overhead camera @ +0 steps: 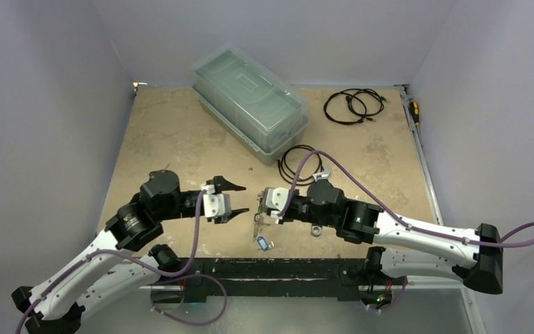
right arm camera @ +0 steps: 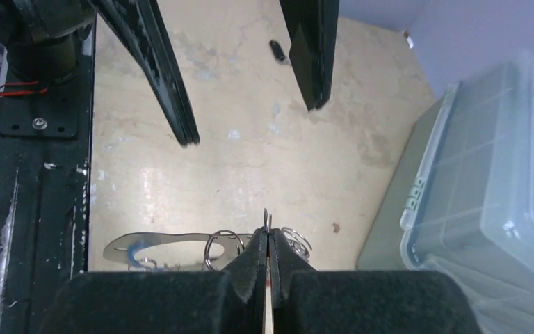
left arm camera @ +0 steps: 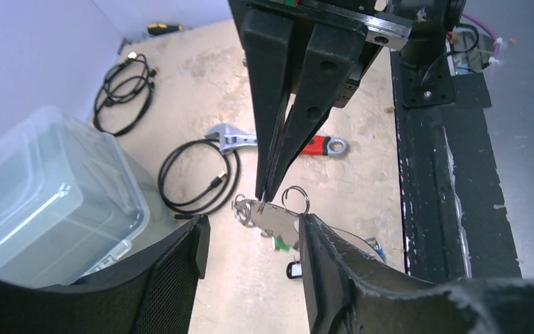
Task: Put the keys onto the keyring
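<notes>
The top camera looks down from high above the near edge and takes in the whole table (overhead camera: 181,139), near side at the bottom. The left wrist camera sits close behind the left gripper (left arm camera: 253,226) and faces right. The right wrist camera, close behind the right gripper (right arm camera: 268,240), faces left. All three views share the keyring (left arm camera: 278,221) between the grippers and the clear box (overhead camera: 250,97) on the far side.

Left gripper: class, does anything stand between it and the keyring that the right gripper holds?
Nothing visible does. The left gripper is open and faces the keyring, which hangs pinched in the shut right gripper. Only open air shows between them. The wrench lies on the table beyond, off that line.
</notes>
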### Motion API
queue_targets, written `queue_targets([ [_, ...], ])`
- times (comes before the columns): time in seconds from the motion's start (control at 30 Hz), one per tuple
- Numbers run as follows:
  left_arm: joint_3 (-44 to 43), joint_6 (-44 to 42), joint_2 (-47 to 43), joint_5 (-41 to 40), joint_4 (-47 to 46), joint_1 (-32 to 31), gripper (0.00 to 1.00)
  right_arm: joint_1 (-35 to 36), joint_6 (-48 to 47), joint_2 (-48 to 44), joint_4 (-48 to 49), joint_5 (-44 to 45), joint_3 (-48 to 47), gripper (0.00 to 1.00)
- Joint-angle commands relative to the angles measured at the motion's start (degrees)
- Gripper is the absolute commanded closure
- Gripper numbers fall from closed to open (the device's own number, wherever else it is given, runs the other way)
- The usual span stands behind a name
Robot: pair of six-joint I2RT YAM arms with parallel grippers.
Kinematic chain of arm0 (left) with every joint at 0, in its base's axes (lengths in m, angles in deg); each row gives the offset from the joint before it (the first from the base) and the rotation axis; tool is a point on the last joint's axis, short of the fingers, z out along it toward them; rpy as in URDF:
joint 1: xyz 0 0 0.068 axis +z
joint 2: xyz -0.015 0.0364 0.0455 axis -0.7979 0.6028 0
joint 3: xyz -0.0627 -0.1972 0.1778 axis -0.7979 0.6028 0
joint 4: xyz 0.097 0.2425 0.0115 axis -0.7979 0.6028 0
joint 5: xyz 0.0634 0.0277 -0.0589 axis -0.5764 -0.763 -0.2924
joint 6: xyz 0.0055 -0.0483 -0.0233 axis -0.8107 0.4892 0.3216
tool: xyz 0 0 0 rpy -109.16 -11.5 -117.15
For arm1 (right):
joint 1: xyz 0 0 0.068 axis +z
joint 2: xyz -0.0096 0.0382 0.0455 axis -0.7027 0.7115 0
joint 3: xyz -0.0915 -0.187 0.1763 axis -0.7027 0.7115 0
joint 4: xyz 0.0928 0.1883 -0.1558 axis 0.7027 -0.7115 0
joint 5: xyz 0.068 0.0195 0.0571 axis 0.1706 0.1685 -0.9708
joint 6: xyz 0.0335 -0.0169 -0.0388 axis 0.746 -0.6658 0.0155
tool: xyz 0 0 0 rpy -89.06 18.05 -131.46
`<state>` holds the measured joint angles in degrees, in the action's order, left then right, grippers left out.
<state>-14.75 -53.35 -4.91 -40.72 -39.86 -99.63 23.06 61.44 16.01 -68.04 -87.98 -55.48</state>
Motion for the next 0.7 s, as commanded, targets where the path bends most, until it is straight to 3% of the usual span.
queue_targets([
  [0.0, -1.5, 0.3, -3.2, -1.4, -1.1, -0.3, 0.47, 1.2, -3.5, -4.5, 11.6, 3.9, 2.3, 1.0],
  [0.07, -1.0, 1.2, -4.3, -2.5, -1.0, -0.3, 0.42, 1.7, -4.2, -5.9, 13.5, 4.8, 3.7, 1.0],
  [0.27, 2.3, 6.7, -7.2, -5.2, -5.9, -0.3, 0.41, 4.2, -6.0, -11.0, 21.8, 8.7, 8.2, 1.0],
  [0.67, 8.5, 15.6, -2.6, -6.9, -11.7, -0.2, 0.49, 5.0, -3.1, -31.1, 37.0, 3.3, 18.8, 1.0],
])
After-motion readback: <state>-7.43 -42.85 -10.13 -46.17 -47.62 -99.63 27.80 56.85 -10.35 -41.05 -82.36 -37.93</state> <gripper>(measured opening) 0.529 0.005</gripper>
